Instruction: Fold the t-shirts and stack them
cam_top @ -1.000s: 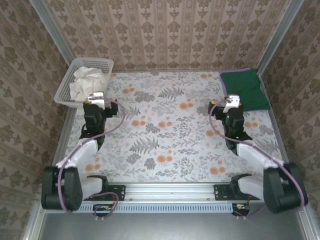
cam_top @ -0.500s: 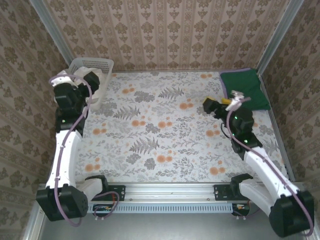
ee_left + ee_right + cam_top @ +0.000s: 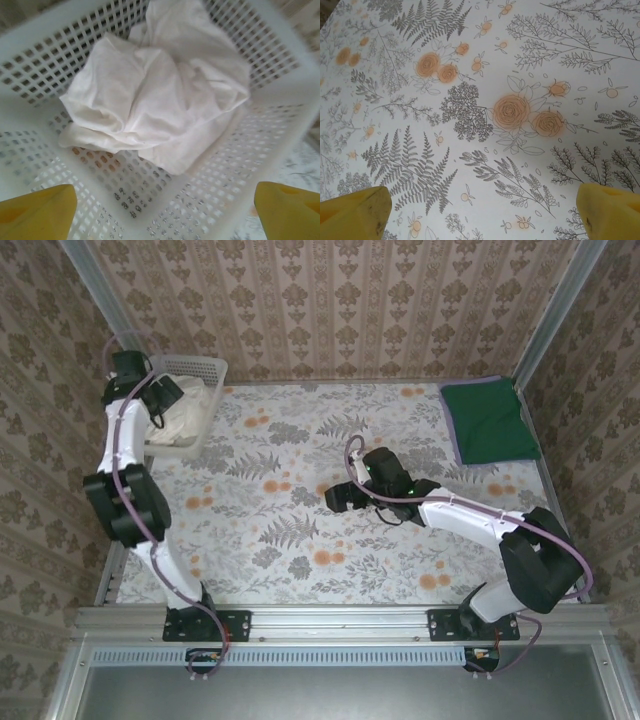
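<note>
Moved since a second ago: left gripper [image 3: 166,393], from the left side of the table [image 3: 300,540] up to the basket [image 3: 195,364]; right gripper [image 3: 338,498], from beside the green shirt [image 3: 488,420] to the table centre.

Top view: white shirt [image 3: 188,412], crumpled, in the basket at the far left corner, left gripper over it. Green shirt, folded flat, far right corner, well apart from the right gripper.

Left wrist view: left gripper [image 3: 165,205], yellow fingers [image 3: 37,210] spread wide, nothing between them. White shirt [image 3: 160,100] bunched on the basket [image 3: 270,120] floor below.

Right wrist view: right gripper [image 3: 482,205], fingers [image 3: 610,210] wide apart, empty, above bare floral table [image 3: 510,60].
</note>
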